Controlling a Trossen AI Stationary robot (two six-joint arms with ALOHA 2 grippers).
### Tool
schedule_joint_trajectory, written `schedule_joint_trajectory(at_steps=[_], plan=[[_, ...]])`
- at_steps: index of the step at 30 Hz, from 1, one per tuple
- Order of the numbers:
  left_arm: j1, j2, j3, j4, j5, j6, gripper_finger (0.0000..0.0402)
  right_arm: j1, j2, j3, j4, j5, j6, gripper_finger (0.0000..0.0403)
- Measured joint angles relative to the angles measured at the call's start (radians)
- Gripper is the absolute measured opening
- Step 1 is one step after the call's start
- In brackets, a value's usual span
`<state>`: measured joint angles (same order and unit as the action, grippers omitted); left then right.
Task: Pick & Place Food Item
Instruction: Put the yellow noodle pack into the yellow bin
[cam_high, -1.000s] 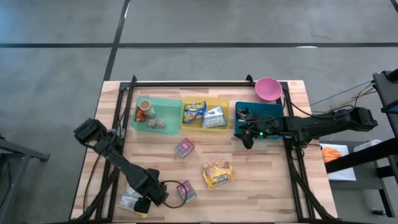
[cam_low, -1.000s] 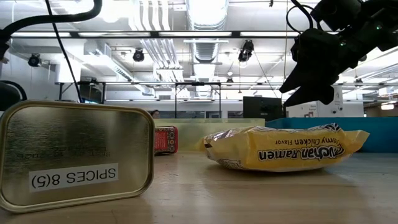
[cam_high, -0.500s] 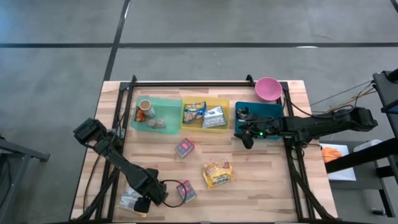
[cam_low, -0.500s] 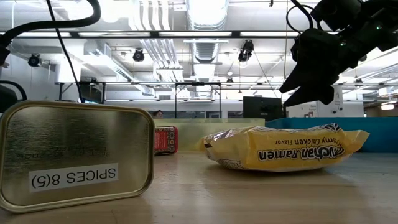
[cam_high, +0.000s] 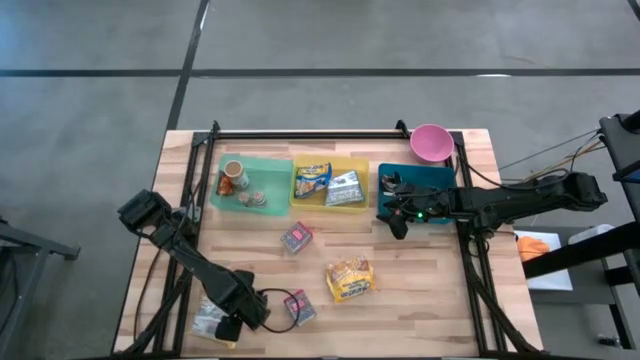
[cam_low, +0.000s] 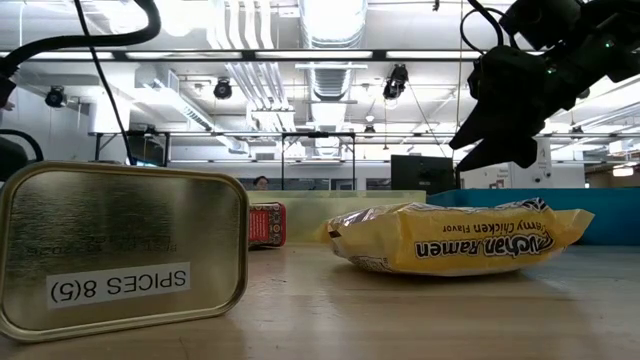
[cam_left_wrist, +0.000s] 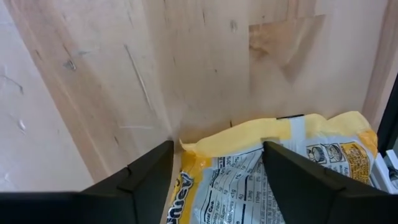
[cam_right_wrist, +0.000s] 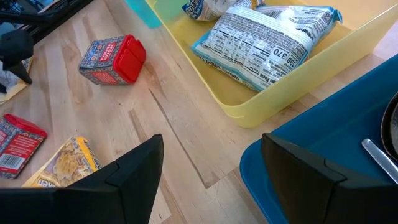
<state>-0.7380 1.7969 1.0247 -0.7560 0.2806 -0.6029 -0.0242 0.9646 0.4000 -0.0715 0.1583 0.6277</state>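
I work in a lab or industrial workshop hall. Across the upper frame of the low view run exposed white ducts (cam_low: 330, 25), pipes and strip lights; at mid-frame stand dark monitors (cam_low: 420, 172) and benches. From above, my wooden table (cam_high: 420, 270) stands on bare grey concrete floor (cam_high: 90, 100) marked with dark lines.

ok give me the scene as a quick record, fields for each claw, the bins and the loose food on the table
left claw: open, over a yellow packet at the table's near left corner
right claw: open, empty, above the blue bin's near left corner
green bin: cup and small items
yellow bin: two snack packets
loose food: ramen pack, red box, red packet
pink bowl: far edge, behind the blue bin
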Motion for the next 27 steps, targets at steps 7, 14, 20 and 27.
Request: schedule_joint_trajectory(at_steps=[7, 14, 20, 27], plan=[[0.000, 0.000, -0.001, -0.003, -0.004, 0.001, 0.0156, 0.000, 0.000, 0.000, 0.000, 0.000, 0.000, 0.0265], [-0.001, 0.000, -0.001, 0.000, 0.005, 0.027, 0.0063, 0.000, 0.000, 0.000, 0.000, 0.000, 0.000, 0.0265], [0.000, 0.000, -0.001, 0.000, 0.018, 0.028, 0.0008, 0.000, 0.000, 0.000, 0.000, 0.000, 0.000, 0.0265], [0.000, 0.000, -0.001, 0.003, 0.049, 0.027, 0.0003, 0.000, 0.000, 0.000, 0.000, 0.000, 0.000, 0.0265]])
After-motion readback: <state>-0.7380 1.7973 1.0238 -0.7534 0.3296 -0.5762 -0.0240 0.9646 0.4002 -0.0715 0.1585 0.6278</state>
